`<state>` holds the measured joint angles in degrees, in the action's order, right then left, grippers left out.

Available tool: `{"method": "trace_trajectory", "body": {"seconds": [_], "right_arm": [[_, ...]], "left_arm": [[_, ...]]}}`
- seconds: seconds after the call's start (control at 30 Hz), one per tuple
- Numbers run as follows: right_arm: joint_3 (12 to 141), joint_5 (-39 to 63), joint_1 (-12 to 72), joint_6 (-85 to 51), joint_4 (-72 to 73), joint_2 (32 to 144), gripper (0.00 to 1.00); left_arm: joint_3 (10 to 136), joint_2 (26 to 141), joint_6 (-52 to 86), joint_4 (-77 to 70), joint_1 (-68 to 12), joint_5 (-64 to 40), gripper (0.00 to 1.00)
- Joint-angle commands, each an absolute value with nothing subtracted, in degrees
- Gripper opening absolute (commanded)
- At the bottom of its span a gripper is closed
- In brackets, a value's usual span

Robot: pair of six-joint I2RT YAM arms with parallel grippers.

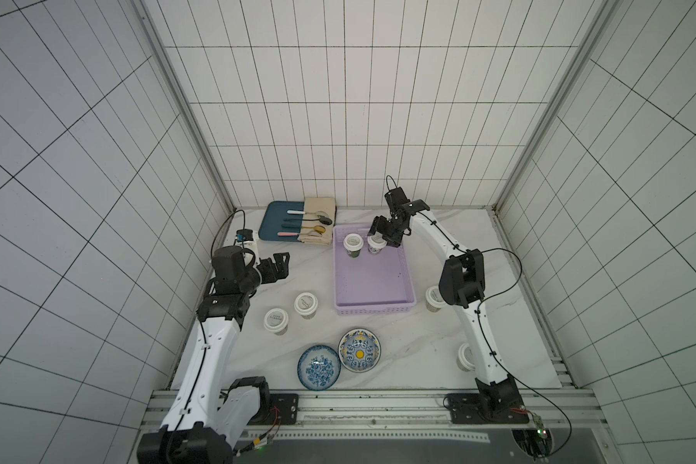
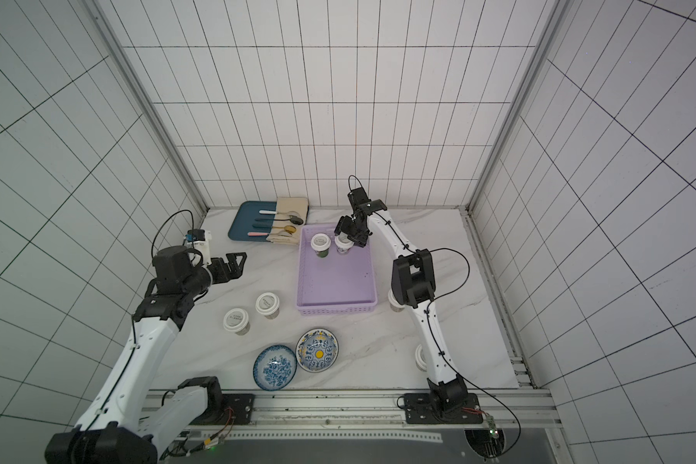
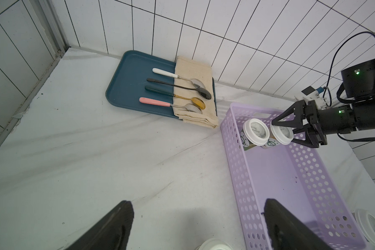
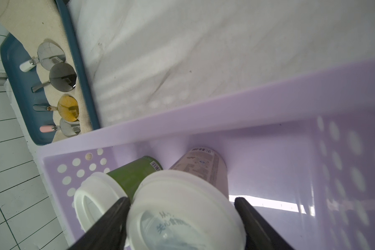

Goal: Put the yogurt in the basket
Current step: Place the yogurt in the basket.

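Judge cup (image 4: 204, 171) light, stiff, lid (image 4: 182, 214) slick: pinch under lid; right gripper (image 3: 283, 132) straddles it, contact unclear; left gripper (image 3: 197, 203) wide.

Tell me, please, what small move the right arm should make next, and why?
Probably spread the right gripper fully before lifting. Its fingers straddle the lid of a yogurt cup that already stands in the basket, close beside another cup; whether they have let go is unclear. Rising while gripping could drag it out.
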<state>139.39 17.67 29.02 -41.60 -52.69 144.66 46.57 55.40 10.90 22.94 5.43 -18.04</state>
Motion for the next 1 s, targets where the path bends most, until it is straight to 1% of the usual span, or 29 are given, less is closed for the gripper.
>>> {"method": "trace_trajectory", "body": {"seconds": [0.0,0.2,0.23,0.47,0.57,0.97], "right_arm": [[141.4,18.5,29.7,-42.5,-52.3,145.7,0.87],[141.4,18.2,29.7,-42.6,-52.4,142.7,0.99],[141.5,18.5,29.7,-42.5,-52.4,142.1,0.99],[139.1,18.0,29.6,-41.5,-53.2,136.0,0.99],[137.8,15.9,29.6,-40.3,-55.1,132.8,0.99],[124.0,10.9,28.5,-34.5,-53.8,117.2,0.99]], "left_arm": [[46.1,55.5,10.1,21.6,5.9,-17.7,0.98],[46.8,55.8,10.3,22.1,5.8,-17.4,0.98],[46.4,55.7,10.4,21.7,5.8,-17.9,0.98],[46.6,55.7,10.1,21.9,5.8,-17.9,0.98],[47.1,56.0,9.8,22.5,5.8,-17.6,0.98],[46.5,55.1,5.7,23.0,5.7,-19.7,0.98]]}}
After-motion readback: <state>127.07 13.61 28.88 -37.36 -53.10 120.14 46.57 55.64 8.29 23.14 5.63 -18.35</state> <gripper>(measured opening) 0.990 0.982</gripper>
